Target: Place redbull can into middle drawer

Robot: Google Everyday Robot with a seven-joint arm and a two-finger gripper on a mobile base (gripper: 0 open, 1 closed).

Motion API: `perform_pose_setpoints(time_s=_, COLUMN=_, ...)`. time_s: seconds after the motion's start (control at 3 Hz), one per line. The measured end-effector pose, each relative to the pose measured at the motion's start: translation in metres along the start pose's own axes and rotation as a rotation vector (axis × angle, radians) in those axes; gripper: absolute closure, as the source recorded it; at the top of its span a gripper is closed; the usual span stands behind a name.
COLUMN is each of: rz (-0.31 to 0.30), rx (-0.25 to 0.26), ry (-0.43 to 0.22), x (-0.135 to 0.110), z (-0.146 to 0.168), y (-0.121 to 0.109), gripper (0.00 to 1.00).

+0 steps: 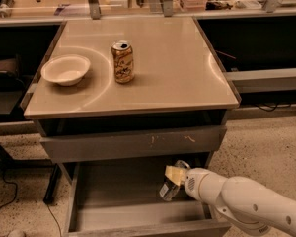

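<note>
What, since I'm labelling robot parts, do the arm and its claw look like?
The arm is a smooth, rounded white shell with a few small dark dots and a round perforated patch near the wrist; no cables show. The claw, on the redbull can over the middle drawer, has pale yellow fingers.

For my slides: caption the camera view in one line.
The gripper holds the redbull can tilted over the open middle drawer; bowl and gold-brown can sit on the tabletop.

Below the front edge of tabletop [187, 73], open across middle drawer [113, 191] left of gripper [173, 176] clasping redbull can [167, 189]; hemmed above by scratched drawer front [133, 143]. Near left edge, blocked by bowl [65, 69] and gold can [123, 62].
</note>
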State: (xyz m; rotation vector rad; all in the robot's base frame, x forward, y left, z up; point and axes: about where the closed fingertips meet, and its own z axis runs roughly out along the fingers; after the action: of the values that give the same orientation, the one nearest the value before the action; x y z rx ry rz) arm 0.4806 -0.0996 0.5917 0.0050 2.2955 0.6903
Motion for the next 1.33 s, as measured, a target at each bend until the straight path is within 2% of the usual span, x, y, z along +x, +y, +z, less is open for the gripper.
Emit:
perform_pose_setpoints(time_s=0.33, rz=-0.009, rx=0.027, ry=-0.007, x=0.005, z=0.007, y=-0.001, gripper=1.00)
perform_pose_setpoints(time_s=0.67, rz=-0.058, rx=0.047, ry=0.029, x=0.041, z=0.035, y=0.016, gripper=1.00)
perform_pose_setpoints(time_s=1.0, rz=-0.067, rx=0.108, ry=0.011, x=0.058, z=0.059, y=0.011, gripper=1.00)
perform_pose_setpoints(time_s=1.33, rz=-0.071, rx=0.165, ry=-0.050, x=0.041, z=0.058, y=-0.003, gripper=1.00)
